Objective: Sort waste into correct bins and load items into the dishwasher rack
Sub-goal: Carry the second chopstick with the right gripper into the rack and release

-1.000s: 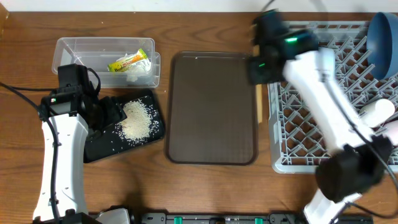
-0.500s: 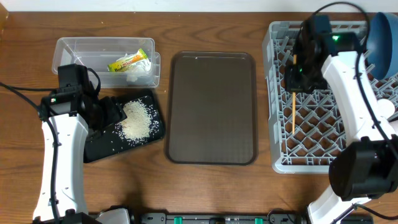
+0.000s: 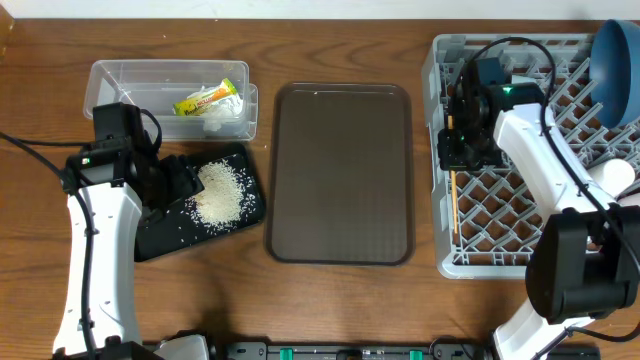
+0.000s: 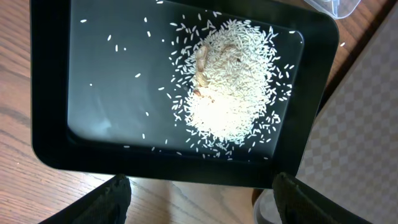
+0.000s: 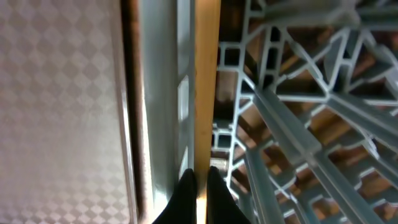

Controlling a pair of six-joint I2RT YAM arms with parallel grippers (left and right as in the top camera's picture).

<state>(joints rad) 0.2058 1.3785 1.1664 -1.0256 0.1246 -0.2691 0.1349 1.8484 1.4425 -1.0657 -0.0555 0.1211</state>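
Note:
My right gripper is shut on a wooden chopstick and holds it over the left edge of the grey dishwasher rack. In the right wrist view the chopstick runs straight up from the fingertips, along the rack's wall. A dark-blue bowl stands in the rack's far right corner. My left gripper is open and empty, above the black tray that holds the rice heap. The clear tub holds the yellow wrapper and white tissue.
A large brown serving tray lies between the black tray and the rack. A white and a pink rounded item sit at the rack's right edge. Loose grains are scattered over the black tray.
My right arm swung from the brown tray's right edge over the rack, then drew back left, carrying the chopstick to the rack's left edge. The left arm has not moved.

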